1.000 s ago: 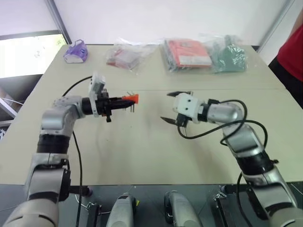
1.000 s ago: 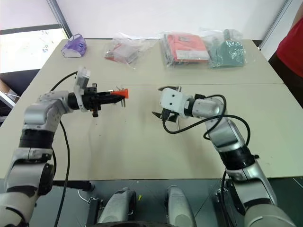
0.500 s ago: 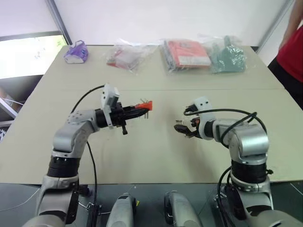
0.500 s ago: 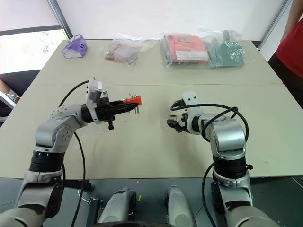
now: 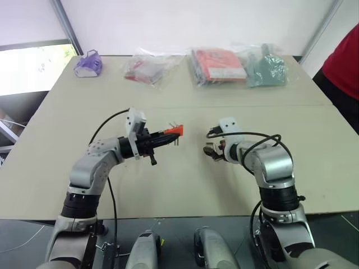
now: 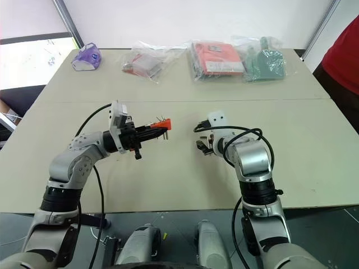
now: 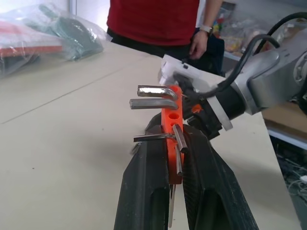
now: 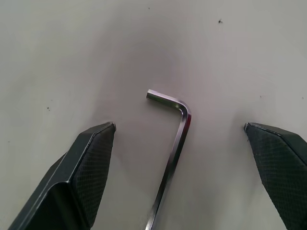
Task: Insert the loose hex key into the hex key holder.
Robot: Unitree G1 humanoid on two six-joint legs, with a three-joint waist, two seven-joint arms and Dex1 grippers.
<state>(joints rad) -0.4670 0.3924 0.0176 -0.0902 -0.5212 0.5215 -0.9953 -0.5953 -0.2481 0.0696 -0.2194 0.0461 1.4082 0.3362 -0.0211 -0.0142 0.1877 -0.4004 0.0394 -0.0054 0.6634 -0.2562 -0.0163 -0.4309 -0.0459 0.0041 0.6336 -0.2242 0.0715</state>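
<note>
Two arms working at once: left gripper (image 7: 175, 158) clamping the hex key holder (image 7: 171, 139) between its fingers (image 7: 146, 184), holding it level above the tabletop (image 5: 168, 185) with several keys sticking out sideways. Right gripper (image 8: 180, 139) hovering with fingers spread wide, straddling the loose hex key (image 8: 172, 143), lying flat on the tabletop with its short bent end pointing away from the wrist. Nothing gripped on the right yet. Risking a miss here: so thin a rod lying flush could roll or skid out as the fingers close, or get pinched at an angle and twist. Descending too far, scraping the fingertips on the tabletop. Gripping near the bend, leaving little straight shaft for lining up with a free hole.
</note>
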